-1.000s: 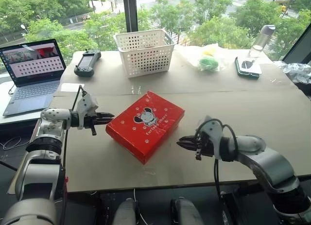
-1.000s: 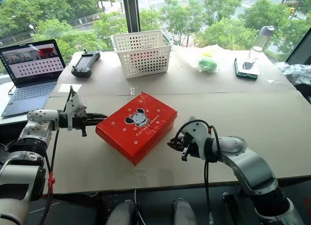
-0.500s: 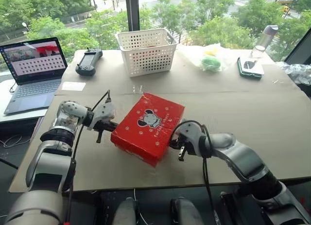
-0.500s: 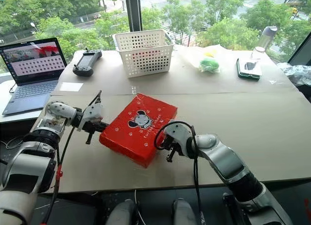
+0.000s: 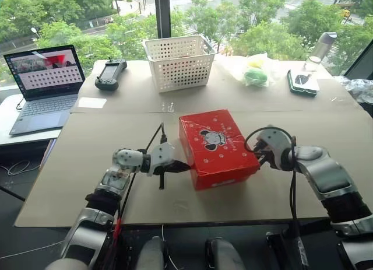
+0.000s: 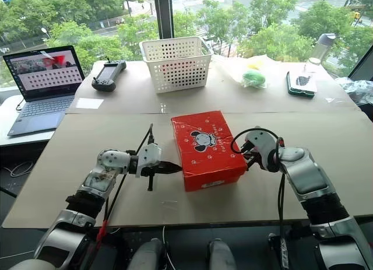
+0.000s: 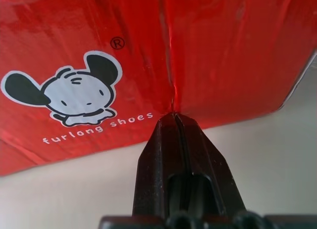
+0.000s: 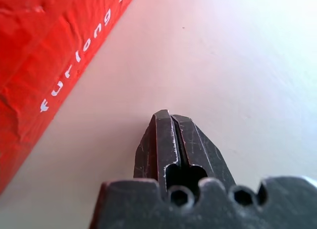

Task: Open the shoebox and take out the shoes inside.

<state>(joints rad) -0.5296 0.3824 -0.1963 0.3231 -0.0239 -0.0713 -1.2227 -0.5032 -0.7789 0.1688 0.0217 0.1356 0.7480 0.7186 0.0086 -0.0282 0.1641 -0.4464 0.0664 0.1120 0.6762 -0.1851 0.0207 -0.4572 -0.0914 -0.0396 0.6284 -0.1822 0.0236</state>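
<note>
Center of the frame, the shoebox [image 5: 217, 147] sits lid-down-shut on the table [image 5: 87, 165]. Left gripper [image 5: 182, 165] pinched closed, holding nothing, tips at its left side; right gripper [image 5: 257, 155] same, by the right side. Next, I'd guess: catch the lid edge, lift.

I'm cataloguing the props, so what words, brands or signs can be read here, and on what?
"furlong shoes": white lettering under the cartoon dog on the shoebox side.
"®": beside the dog's ear, same side.
Lid logo: lettering too small to read.
Laptop screen: text too small to read.
</note>
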